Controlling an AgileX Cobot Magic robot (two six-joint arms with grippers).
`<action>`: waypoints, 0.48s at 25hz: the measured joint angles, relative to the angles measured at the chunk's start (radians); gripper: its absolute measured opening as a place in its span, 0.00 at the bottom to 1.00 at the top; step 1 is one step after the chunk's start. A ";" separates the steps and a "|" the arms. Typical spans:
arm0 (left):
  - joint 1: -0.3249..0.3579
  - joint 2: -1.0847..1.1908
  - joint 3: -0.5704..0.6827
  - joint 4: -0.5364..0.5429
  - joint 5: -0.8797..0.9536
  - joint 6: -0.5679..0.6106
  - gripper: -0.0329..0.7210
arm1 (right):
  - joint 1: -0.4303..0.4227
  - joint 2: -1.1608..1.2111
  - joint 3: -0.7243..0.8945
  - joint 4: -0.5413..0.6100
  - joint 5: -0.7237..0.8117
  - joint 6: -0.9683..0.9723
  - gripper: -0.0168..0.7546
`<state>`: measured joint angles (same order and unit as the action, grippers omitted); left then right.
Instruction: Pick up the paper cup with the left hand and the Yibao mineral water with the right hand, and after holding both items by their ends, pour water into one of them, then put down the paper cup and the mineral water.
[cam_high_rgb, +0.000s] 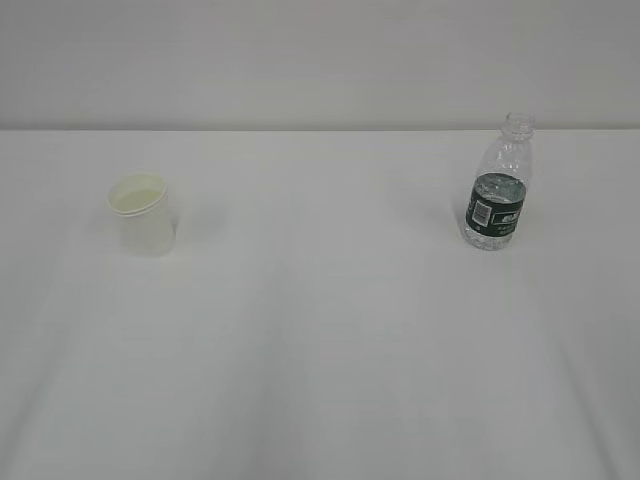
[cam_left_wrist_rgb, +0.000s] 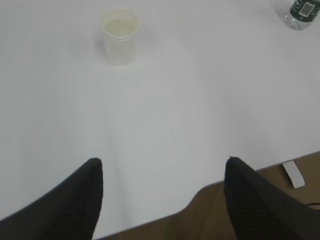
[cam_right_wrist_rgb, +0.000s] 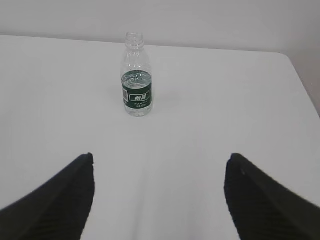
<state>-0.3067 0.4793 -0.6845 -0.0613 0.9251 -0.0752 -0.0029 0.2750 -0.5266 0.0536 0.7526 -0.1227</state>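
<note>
Plainly, green-labelled Yibao mineral water (cam_right_wrist_rgb: 136, 75), label writing unreadable; both hands' jaws apart, empty.

Open left end effector (cam_left_wrist_rgb: 162, 165) faces upright paper cup (cam_left_wrist_rgb: 119, 35).

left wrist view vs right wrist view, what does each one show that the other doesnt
Only the left wrist view shows the paper cup standing upright, the left claw open and empty, and the table's near edge with a small white object below it. Only the right wrist view shows the right claw open and empty, and the wall behind. Both show the Yibao mineral water and the white table.
</note>
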 joint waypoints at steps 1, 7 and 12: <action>0.000 0.000 0.000 -0.005 0.016 0.000 0.76 | 0.000 0.000 0.000 0.002 0.003 0.000 0.82; 0.000 -0.002 0.000 -0.026 0.090 0.000 0.76 | 0.000 -0.002 -0.003 0.010 0.028 -0.004 0.82; 0.000 -0.002 0.000 -0.048 0.115 0.001 0.76 | 0.000 -0.002 -0.036 0.012 0.063 -0.018 0.82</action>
<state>-0.3067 0.4778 -0.6845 -0.1093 1.0396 -0.0745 -0.0029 0.2727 -0.5626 0.0657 0.8156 -0.1408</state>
